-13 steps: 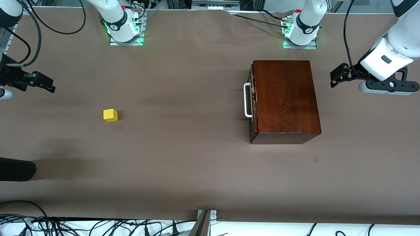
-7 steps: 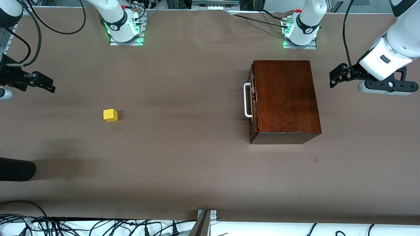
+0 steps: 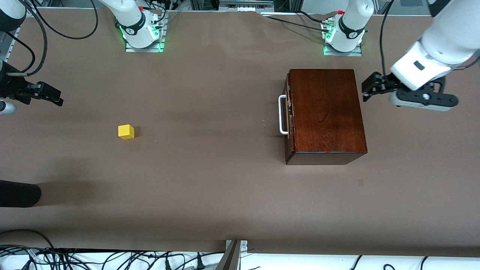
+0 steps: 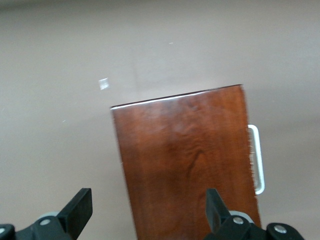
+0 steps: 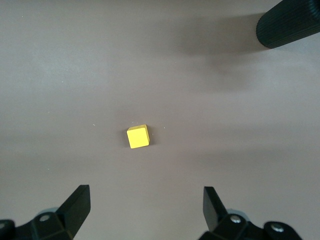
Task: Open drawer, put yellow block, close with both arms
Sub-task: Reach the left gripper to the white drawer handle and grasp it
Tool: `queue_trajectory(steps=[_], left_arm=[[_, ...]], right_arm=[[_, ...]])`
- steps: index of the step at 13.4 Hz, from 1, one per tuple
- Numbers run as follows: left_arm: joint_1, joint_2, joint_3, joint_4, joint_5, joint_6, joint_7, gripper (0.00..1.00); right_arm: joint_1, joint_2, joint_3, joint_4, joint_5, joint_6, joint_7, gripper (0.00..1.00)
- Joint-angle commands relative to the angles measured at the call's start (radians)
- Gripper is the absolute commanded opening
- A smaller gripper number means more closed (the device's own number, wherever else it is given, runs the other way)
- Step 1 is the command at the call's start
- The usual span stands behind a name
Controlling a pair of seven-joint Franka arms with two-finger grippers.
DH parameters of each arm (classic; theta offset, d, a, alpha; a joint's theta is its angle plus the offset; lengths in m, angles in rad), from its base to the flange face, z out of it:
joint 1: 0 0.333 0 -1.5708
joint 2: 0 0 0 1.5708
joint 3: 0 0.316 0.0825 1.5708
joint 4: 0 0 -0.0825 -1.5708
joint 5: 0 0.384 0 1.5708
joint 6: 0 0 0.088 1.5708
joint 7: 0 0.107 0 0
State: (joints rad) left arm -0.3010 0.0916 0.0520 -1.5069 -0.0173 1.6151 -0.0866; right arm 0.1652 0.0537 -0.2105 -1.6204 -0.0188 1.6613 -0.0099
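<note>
The dark mahogany box (image 3: 326, 112) stands toward the left arm's end of the table. Its drawer (image 3: 288, 112) is shut, and the white handle (image 3: 283, 114) faces the right arm's end. My left gripper (image 3: 366, 89) hangs open and empty over the box's edge that is away from the handle. In the left wrist view the box top (image 4: 185, 160) and handle (image 4: 256, 160) lie under the left gripper (image 4: 146, 200). The yellow block (image 3: 126, 131) rests on the table toward the right arm's end. My right gripper (image 3: 56, 96) waits open above the table, with the block (image 5: 138, 137) ahead of it (image 5: 145, 192).
A black ribbed cylinder (image 3: 18, 194) pokes in over the table at the right arm's end, nearer the front camera than the block; the right wrist view shows it too (image 5: 290, 22). Brown table surface (image 3: 210, 123) lies between block and box.
The left arm has swung its open gripper toward the box, up to the box's edge. The right arm, the block and the box have not moved.
</note>
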Motion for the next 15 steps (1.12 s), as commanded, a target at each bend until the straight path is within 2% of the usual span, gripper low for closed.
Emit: queue_trajectory(steps=[1, 3, 8, 10, 15], left_arm=[[-0.015, 0.080, -0.066, 0.090, 0.020, -0.006, -0.031, 1.00], [-0.041, 0.099, -0.112, 0.080, 0.022, 0.000, -0.111, 1.00], [-0.185, 0.180, -0.139, 0.059, 0.080, 0.061, -0.298, 1.00], [-0.230, 0.215, -0.147, 0.019, 0.150, 0.104, -0.344, 1.00], [-0.358, 0.332, -0.170, 0.014, 0.260, 0.143, -0.534, 1.00]], right_arm=[[-0.010, -0.005, 0.008, 0.010, 0.003, -0.012, -0.005, 1.00], [-0.012, -0.005, 0.005, 0.010, 0.003, -0.012, -0.007, 1.00], [-0.010, -0.006, 0.006, 0.010, 0.003, -0.011, -0.005, 1.00], [-0.010, -0.008, 0.006, 0.010, 0.002, -0.012, -0.007, 1.00], [-0.010, 0.000, 0.008, 0.007, 0.003, -0.014, -0.005, 1.00]])
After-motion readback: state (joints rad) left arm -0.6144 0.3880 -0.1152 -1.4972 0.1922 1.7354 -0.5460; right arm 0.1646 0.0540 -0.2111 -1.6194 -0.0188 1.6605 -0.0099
